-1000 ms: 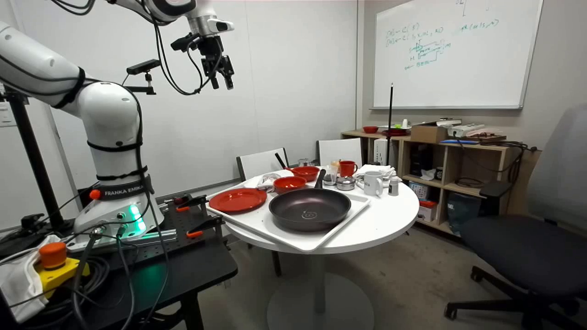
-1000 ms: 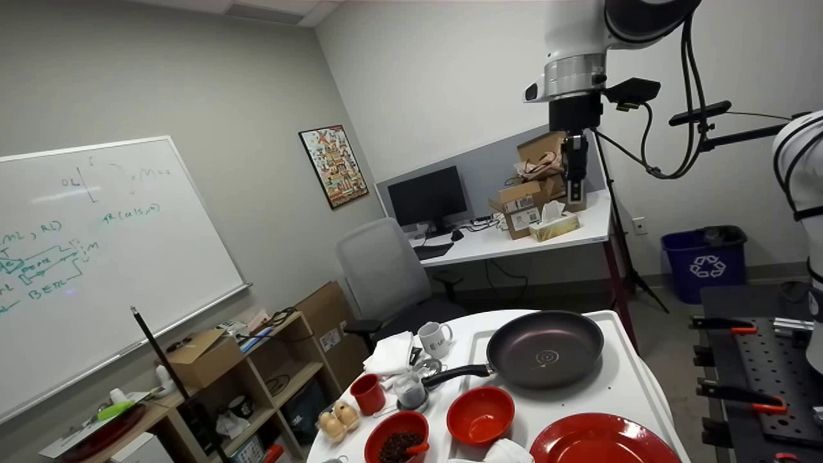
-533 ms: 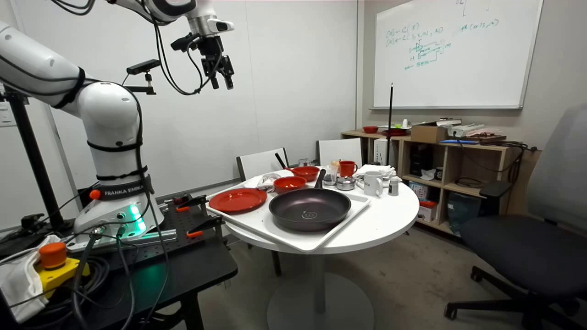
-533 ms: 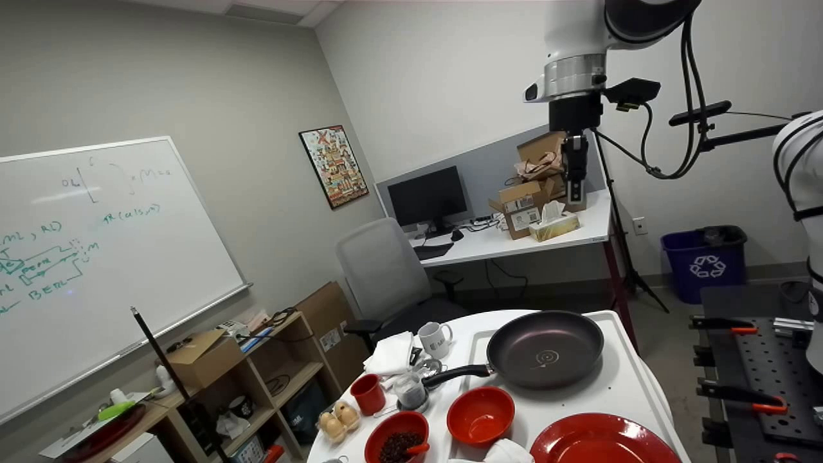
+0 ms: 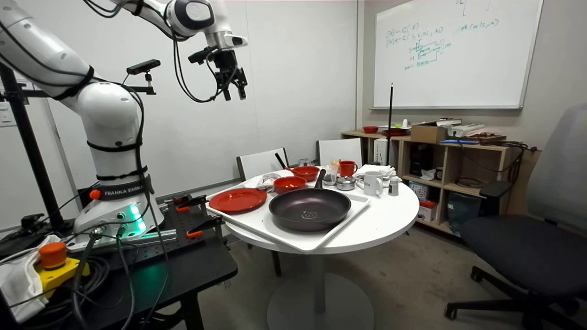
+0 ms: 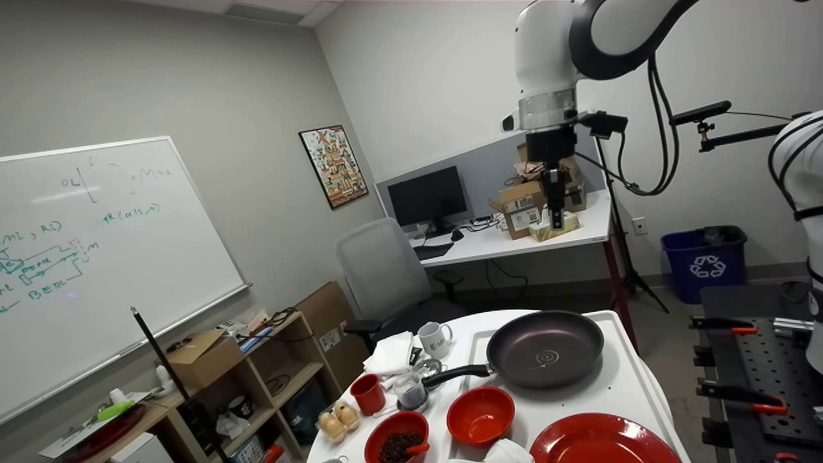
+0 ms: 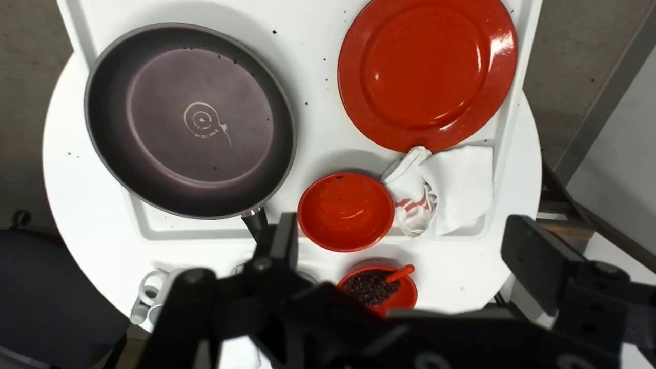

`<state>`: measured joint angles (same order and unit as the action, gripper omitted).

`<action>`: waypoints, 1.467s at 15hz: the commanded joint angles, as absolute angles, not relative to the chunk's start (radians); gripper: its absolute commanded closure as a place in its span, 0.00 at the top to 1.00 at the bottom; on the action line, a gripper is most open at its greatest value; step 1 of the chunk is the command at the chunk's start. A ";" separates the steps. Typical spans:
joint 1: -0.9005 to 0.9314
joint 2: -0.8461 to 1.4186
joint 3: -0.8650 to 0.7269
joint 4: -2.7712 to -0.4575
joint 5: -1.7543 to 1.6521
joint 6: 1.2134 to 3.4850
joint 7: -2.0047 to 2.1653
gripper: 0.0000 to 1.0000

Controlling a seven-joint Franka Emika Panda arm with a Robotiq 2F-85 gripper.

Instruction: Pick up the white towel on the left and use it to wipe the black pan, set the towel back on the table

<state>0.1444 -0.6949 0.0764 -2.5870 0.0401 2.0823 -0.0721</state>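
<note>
White cloth towel [image 7: 461,187], partly rumpled, with red marks: well below my pincer [image 5: 235,95], in line with its gap in the wrist view.
My pincer: fingers [image 7: 530,259] spread wide apart, hanging high in both exterior views.
Round red bowl [image 7: 346,212]: below me, just beside the towel.
Glossy round red plate [image 7: 425,66]: below me, past the towel.
Wide, shallow black pan [image 7: 200,154]: below, left of my gap in the wrist view.
White rectangular tray [image 7: 315,66]: under me, bearing pan, plate and towel.
Round white-topped table [image 5: 390,220]: lowest beneath me, bearing the tray.
</note>
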 commanded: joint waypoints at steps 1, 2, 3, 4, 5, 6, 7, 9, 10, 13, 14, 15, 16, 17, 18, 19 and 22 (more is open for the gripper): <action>0.128 -0.457 0.151 -2.469 -0.038 2.122 -0.036 1.00; 0.127 -0.414 0.168 -2.449 -0.065 2.128 -0.025 1.00; 0.132 -0.363 0.187 -2.426 -0.091 2.140 -0.017 1.00; 0.133 -0.318 0.202 -2.402 -0.120 2.146 -0.009 1.00; 0.133 -0.271 0.221 -2.379 -0.156 2.161 0.007 1.00; 0.135 -0.230 0.231 -2.355 -0.185 2.166 0.015 1.00; 0.140 -0.185 0.239 -2.332 -0.206 2.181 0.023 1.00; 0.146 -0.108 0.243 -2.290 -0.238 2.226 0.031 1.00; 0.152 -0.066 0.241 -2.264 -0.238 2.237 0.019 1.00; 0.161 0.057 0.232 -2.193 -0.264 2.290 0.010 1.00; 0.164 0.098 0.229 -2.169 -0.272 2.297 0.010 1.00; 0.167 0.142 0.224 -2.146 -0.286 2.305 0.004 1.00; 0.172 0.179 0.220 -2.124 -0.293 2.305 0.000 1.00; 0.179 0.221 0.217 -2.105 -0.301 2.306 -0.014 1.00; 0.185 0.254 0.215 -2.086 -0.296 2.303 -0.033 1.00; 0.194 0.288 0.218 -2.072 -0.292 2.301 -0.050 1.00; 0.211 0.370 0.226 -2.030 -0.268 2.289 -0.117 1.00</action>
